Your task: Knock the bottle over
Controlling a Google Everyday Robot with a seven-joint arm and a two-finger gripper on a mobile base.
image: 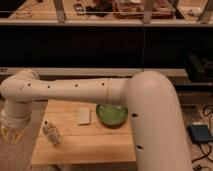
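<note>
The bottle [51, 134] is small and clear-whitish. It stands on the left front part of the wooden table [95, 145]. My gripper [9, 133] hangs at the end of the long white arm [75, 91]. It is off the table's left edge, above the bottle's height and a short way left of it. It is not touching the bottle.
A green bowl [111, 115] sits at the table's middle back, and a flat pale block [84, 116] lies just left of it. A dark shelf unit [100, 45] runs behind the table. A blue-grey box [200, 133] lies on the floor at the right.
</note>
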